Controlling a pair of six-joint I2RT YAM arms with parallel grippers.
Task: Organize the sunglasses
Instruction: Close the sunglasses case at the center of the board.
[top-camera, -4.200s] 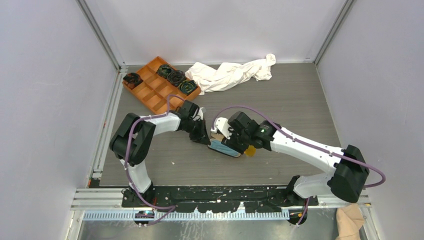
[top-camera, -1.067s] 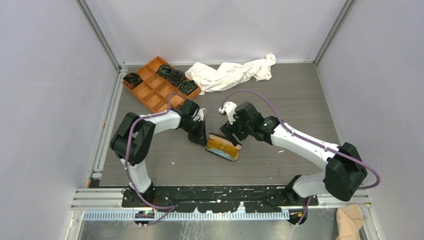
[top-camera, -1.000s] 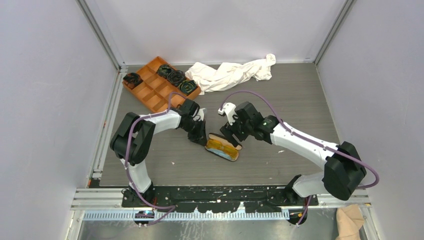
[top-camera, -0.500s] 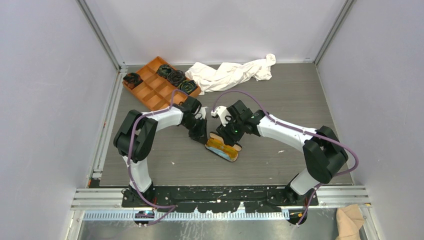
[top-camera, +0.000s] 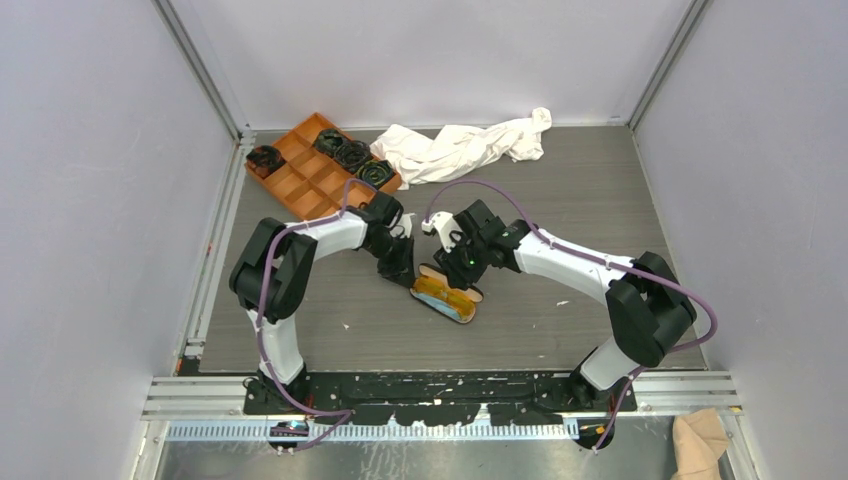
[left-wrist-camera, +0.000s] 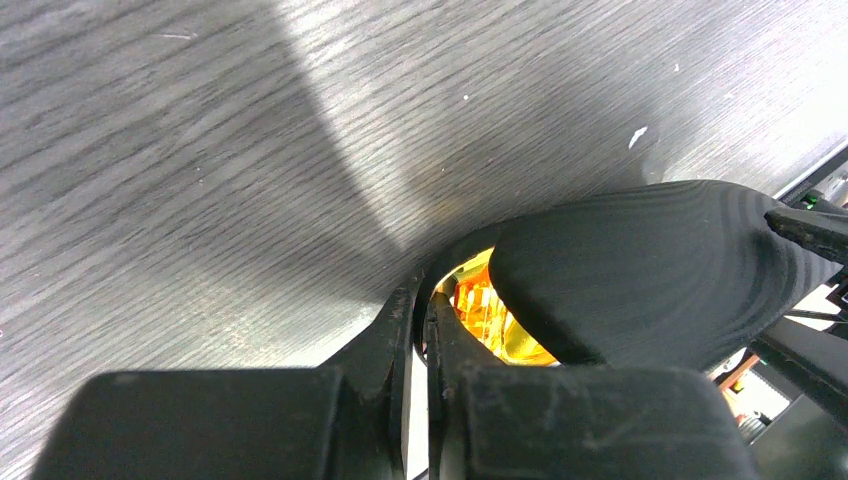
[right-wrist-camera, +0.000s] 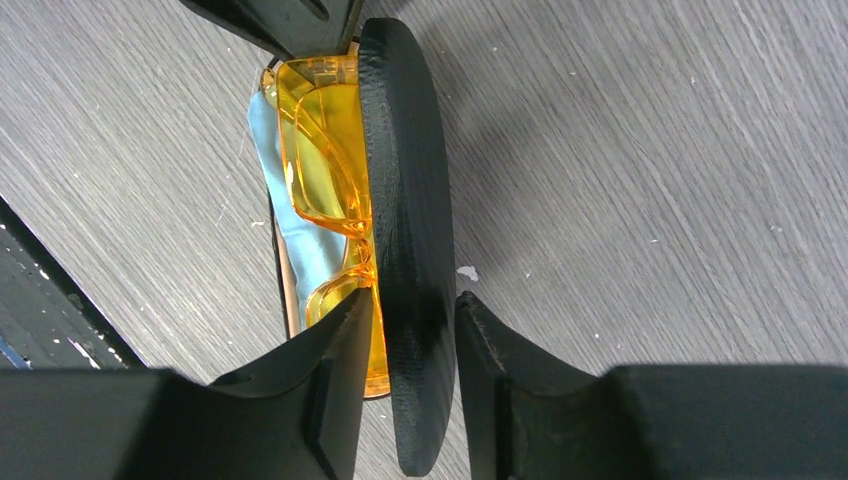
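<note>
The sunglasses (top-camera: 440, 293), amber and translucent, lie in the open black case (top-camera: 452, 315) at mid table, on a light blue cloth (right-wrist-camera: 300, 240). In the right wrist view the sunglasses (right-wrist-camera: 325, 170) sit against the upright case lid (right-wrist-camera: 405, 150). My right gripper (right-wrist-camera: 415, 310) straddles that lid. Its jaws are narrowly open, with slivers of gap on both sides. My left gripper (left-wrist-camera: 424, 300) is shut on the case's rim at its left end, beside the lid (left-wrist-camera: 650, 260) and the sunglasses (left-wrist-camera: 480, 310). From above, the left gripper (top-camera: 403, 272) and right gripper (top-camera: 458, 277) flank the case.
An orange compartment tray (top-camera: 300, 185) with several dark coiled items (top-camera: 352, 155) stands at the back left. A crumpled white cloth (top-camera: 460, 148) lies at the back centre. Grey walls close in the table on three sides.
The right arm lowered at the case. Its jaws narrowed around the upright lid. The left gripper has stayed shut at the case's end.
</note>
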